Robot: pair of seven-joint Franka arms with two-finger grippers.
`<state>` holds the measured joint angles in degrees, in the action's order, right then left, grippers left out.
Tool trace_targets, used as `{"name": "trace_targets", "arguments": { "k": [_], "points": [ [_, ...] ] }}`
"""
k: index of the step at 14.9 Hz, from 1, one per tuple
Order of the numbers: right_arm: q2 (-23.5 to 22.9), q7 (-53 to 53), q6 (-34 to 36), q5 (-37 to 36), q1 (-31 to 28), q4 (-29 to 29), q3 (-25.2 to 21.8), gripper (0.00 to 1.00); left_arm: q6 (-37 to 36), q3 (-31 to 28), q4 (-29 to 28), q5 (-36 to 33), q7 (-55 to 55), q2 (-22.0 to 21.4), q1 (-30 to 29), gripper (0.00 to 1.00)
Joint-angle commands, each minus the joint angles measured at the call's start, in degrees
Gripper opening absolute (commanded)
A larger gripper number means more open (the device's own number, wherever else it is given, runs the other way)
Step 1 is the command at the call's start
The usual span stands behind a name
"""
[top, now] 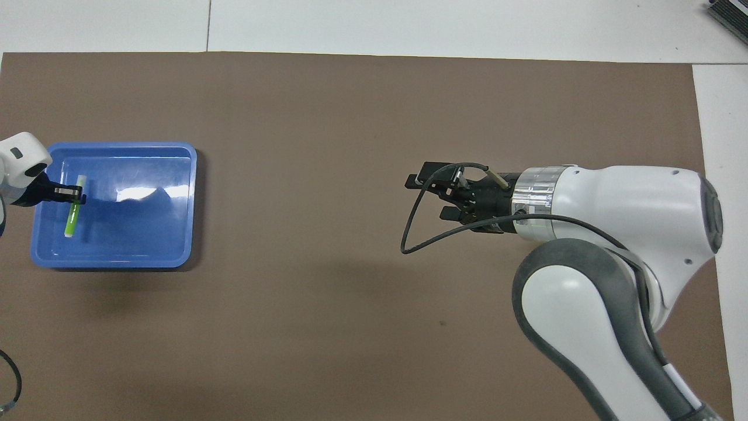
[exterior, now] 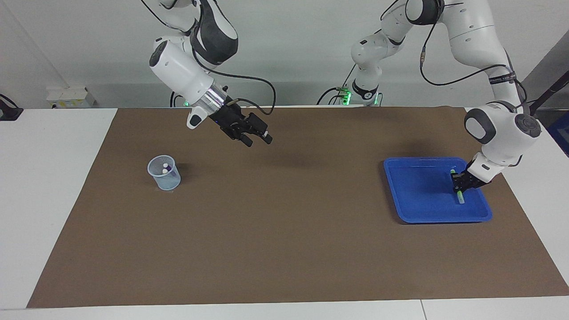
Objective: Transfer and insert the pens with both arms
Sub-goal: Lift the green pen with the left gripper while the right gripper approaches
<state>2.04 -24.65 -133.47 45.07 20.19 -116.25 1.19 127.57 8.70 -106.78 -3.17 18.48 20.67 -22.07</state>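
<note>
A green pen (exterior: 460,198) (top: 71,221) with a pale cap end is low in the blue tray (exterior: 418,189) (top: 146,228) at the left arm's end of the table. My left gripper (exterior: 458,186) (top: 75,193) reaches down into the tray and is shut on the pen nearer one end. Whether the pen still rests on the tray floor, I cannot tell. My right gripper (exterior: 258,141) (top: 426,197) hangs open and empty over the brown mat. A clear cup (exterior: 163,173) holds two pens (exterior: 165,168), their pale caps up and a purple body showing through. The overhead view hides the cup under the right arm.
A brown mat (exterior: 284,249) (top: 350,105) covers most of the white table. The cup stands on it toward the right arm's end. A black cable (top: 409,234) loops off the right wrist.
</note>
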Motion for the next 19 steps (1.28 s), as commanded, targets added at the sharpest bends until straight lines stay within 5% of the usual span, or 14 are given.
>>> {"name": "trace_targets", "arguments": {
  "k": [1, 11, 19],
  "points": [
    [-0.5, -2.5, -2.5, 1.7, 1.7, -0.2, 0.0, 1.00, -5.8, -0.4, 0.4, 0.9, -8.2, -3.7, 2.9, 0.00],
    [-0.6, -11.6, -6.5, 1.7, 7.1, 0.3, 0.0, 1.00, -17.7, -0.4, 0.0, 19.9, -49.6, -13.9, 9.6, 0.00],
    [-0.7, -12.0, -9.2, 1.7, 8.5, 0.8, 0.0, 1.00, -20.6, -0.3, -0.4, 32.3, -79.0, -17.4, 16.4, 0.00]
  ]
}}
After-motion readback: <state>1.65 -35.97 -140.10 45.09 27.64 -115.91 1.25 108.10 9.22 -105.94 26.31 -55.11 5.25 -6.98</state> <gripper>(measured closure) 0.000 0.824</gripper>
